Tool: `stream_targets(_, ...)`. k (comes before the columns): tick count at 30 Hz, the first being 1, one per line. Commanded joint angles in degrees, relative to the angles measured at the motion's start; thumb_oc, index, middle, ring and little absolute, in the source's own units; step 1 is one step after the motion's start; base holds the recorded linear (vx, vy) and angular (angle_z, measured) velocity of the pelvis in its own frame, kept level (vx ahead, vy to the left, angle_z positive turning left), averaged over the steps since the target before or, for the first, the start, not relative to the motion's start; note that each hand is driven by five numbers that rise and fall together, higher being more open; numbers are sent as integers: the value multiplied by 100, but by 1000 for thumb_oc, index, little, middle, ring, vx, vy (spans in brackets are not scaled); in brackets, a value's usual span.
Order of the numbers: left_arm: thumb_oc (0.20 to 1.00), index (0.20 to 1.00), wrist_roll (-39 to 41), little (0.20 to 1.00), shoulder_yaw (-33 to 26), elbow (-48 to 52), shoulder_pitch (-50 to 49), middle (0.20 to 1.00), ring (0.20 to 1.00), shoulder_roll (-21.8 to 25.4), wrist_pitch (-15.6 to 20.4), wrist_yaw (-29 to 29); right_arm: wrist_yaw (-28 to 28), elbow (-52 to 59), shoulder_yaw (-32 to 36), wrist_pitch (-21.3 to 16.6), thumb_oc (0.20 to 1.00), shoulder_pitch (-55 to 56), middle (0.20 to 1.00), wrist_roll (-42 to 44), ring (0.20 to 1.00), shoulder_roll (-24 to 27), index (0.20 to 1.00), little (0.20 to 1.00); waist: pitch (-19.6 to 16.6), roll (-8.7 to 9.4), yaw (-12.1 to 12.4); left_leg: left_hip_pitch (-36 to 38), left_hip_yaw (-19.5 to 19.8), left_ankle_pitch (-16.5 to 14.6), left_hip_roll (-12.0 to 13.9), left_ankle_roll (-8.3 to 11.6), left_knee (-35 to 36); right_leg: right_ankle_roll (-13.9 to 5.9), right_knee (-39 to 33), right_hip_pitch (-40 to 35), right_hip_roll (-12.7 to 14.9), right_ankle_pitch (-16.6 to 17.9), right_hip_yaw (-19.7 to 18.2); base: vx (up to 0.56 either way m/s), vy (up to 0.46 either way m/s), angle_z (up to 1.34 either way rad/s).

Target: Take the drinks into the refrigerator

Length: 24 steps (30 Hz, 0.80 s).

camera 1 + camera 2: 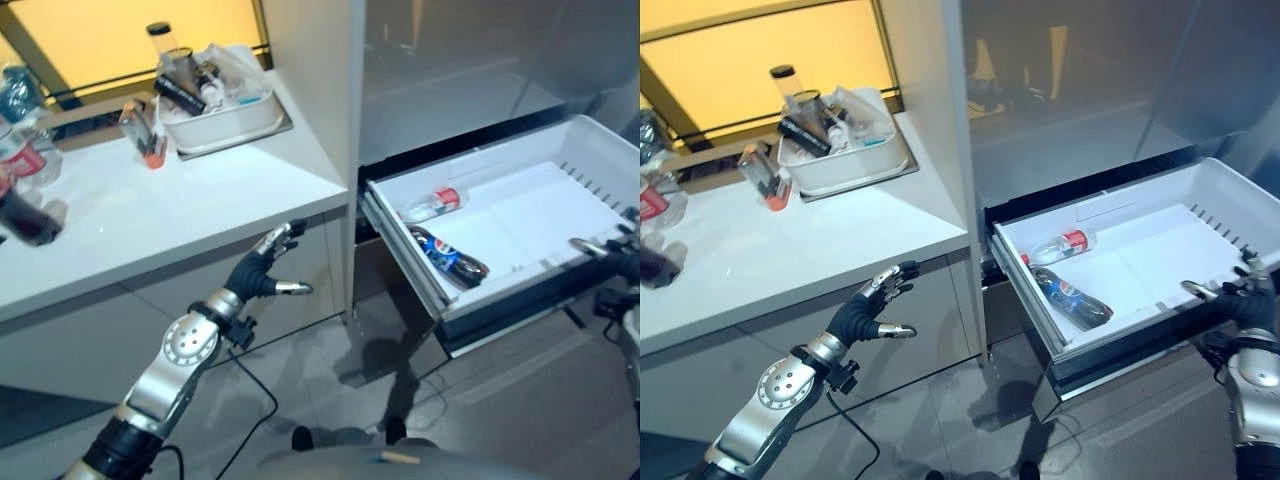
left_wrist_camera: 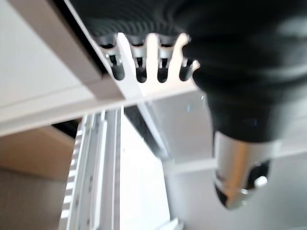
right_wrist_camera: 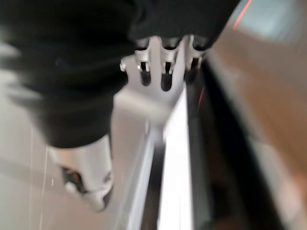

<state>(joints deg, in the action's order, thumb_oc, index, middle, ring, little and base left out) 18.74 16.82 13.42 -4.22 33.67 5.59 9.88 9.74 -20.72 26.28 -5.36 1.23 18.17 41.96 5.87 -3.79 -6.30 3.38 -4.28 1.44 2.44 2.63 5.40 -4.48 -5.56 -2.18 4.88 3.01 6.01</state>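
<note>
1. Refrigerator (image 1: 1060, 90): grey front, its white drawer (image 1: 600, 150) pulled right out at low level, beside the worktop's end.
2. Worktop (image 1: 180, 210): white, to robot's left of the fridge. A white tray (image 1: 225, 125) full of mixed items sits at the back, w/ a small bottle (image 1: 143, 128) just beside it. More bottles (image 1: 22, 165) at the far left edge, incl. a dark one, partly cut off.
3. Drawer contents: two drinks already in, near its left wall: a dark cola bottle (image 1: 447, 255) lying towards the front, a clear bottle w/ red label (image 1: 437, 203) lying behind it. Rest of the drawer floor is bare.
4. Left hand (image 1: 262, 268): below the worktop's front edge, fingers spread and relaxed, thumb out, holding nothing.
5. Right hand (image 1: 1232, 297): at the drawer's front right rim. Fingers look straight in the wrist view, thumb apart; reads as released, touching or just beside the rim, can't tell which.
6. Step, as I read it: loading done. Two drinks stowed, both hands free, more bottles on the worktop.
7. Next move prob needs the right hand to push the drawer shut.
</note>
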Motion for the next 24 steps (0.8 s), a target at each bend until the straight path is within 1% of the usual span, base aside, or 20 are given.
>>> stream_targets(1, 1000, 1000, -65, 1000, -145, -14, 102, 1000, 1000, -68, 184, 75, 207, -162, 507, -466, 1000, -111, 1000, 393, 1000, 430, 1000, 1000, -259, 196, -54, 97, -33, -510, -229, -256, -65, -167, 72, 44, -98, -355, -193, 5, -1, -27)
stream_targets(3, 1000, 1000, -35, 1000, -198, -22, 16, 1000, 1000, -85, 171, 90, 261, -285, 737, -546, 1000, 29, 1000, 536, 1000, 384, 1000, 1000, -260, 195, -94, 96, -130, -477, -218, -266, -84, -168, 84, 99, -107, -285, -278, 9, -2, -23)
stream_targets(4, 1000, 1000, -35, 1000, -195, -22, 16, 1000, 1000, -84, 170, 90, 260, -287, 739, -547, 1000, 31, 1000, 536, 1000, 383, 1000, 1000, -277, 186, -86, 124, -119, -529, -214, -267, -68, -177, 75, 77, -113, -333, -289, 16, -3, -27)
stream_targets(5, 1000, 1000, 9, 1000, -295, -44, -100, 1000, 1000, -135, 154, 84, 369, -465, 988, -633, 1000, 171, 1000, 674, 1000, 262, 1000, 1000, -269, 184, -168, 126, -207, -502, -203, -277, -89, -178, 89, 132, -123, -262, -371, 18, 1, -37)
stream_targets(8, 1000, 1000, 55, 1000, -455, -109, -277, 1000, 1000, -204, 152, 74, 444, -1005, 1236, -607, 1000, 470, 1000, 734, 1000, 107, 1000, 1000, -263, 176, -258, 169, -306, -536, -189, -292, -92, -193, 99, 172, -144, -234, -495, 9, 5, -32)
stream_targets(10, 1000, 1000, 84, 1000, -537, -116, -355, 1000, 1000, -206, 144, 79, 409, -1329, 1247, -573, 1000, 643, 1000, 711, 1000, 30, 1000, 1000, -263, 156, -268, 215, -325, -611, -182, -301, -79, -209, 95, 152, -154, -282, -543, 60, 20, -16)
stream_targets(12, 1000, 1000, 102, 1000, -622, -84, -396, 1000, 1000, -185, 148, 81, 365, -1652, 1163, -445, 1000, 834, 1000, 472, 1000, -47, 1000, 1000, -242, 152, -297, 229, -344, -624, -179, -303, -80, -215, 100, 159, -156, -280, -555, 38, 11, -14)
stream_targets(13, 1000, 1000, 108, 1000, -634, -48, -407, 1000, 1000, -183, 157, 86, 342, -1784, 1091, -397, 1000, 881, 1000, 444, 1000, -161, 1000, 1000, -221, 138, -306, 227, -340, -628, -183, -307, -81, -215, 103, 167, -155, -279, -563, 10, 2, -7)
stream_targets(14, 1000, 1000, 105, 1000, -691, -13, -411, 1000, 1000, -161, 154, 77, 312, -1991, 946, -258, 922, 998, 922, 176, 922, -231, 922, 922, -198, 144, -311, 225, -338, -631, -188, -315, -87, -214, 106, 170, -157, -277, -572, 0, 0, 0)
stream_targets(15, 1000, 1000, 138, 1000, -725, 31, -443, 1000, 1000, -147, 159, 70, 310, -2137, 813, -228, 200, 1008, 200, 41, 200, -289, 200, 200, -187, 152, -316, 227, -343, -638, -190, -318, -91, -215, 110, 172, -153, -270, -577, 0, 0, 0)
stream_targets(17, 1000, 1000, 239, 1000, -831, 106, -500, 1000, 1000, -118, 153, 89, 234, -2458, 374, 32, 200, 1132, 200, -602, 200, -364, 200, 200, -132, 152, -285, 213, -341, -633, -191, -317, -96, -212, 113, 176, -141, -264, -563, 11, 1, -3)
stream_targets(18, 1000, 1000, 293, 1000, -861, 226, -523, 1000, 1000, -44, 162, 116, 98, -2615, -79, 151, 200, 1148, 200, -1026, 200, -507, 200, 200, -66, 144, -229, 193, -324, -620, -195, -314, -97, -214, 117, 185, -124, -257, -530, 12, 0, -3)
stream_targets(19, 1000, 1000, 300, 1000, -881, 239, -542, 1000, 1000, -30, 158, 118, 93, -2646, -103, 135, 200, 1124, 200, -1032, 200, -508, 200, 200, -68, 158, -242, 194, -323, -620, -196, -314, -97, -214, 116, 183, -124, -258, -528, 0, 0, 0)
stream_targets(21, 1000, 1000, 394, 1000, -889, 412, -542, 1000, 1000, 139, 188, 124, 79, -2919, -574, 182, 200, 884, 200, -1230, 200, -559, 200, 200, 26, 157, -152, 147, -276, -603, -212, -314, -106, -221, 119, 198, -96, -253, -480, -21, 1, -1)
stream_targets(24, 1000, 1000, 446, 1000, -709, 579, -422, 1000, 1000, 368, 209, 99, 5, -3207, -1389, 184, 200, 211, 200, -1353, 200, -575, 200, 200, 170, 136, 42, 18, -187, -555, -245, -308, -123, -222, 115, 247, -50, -249, -367, -59, -1, 0)
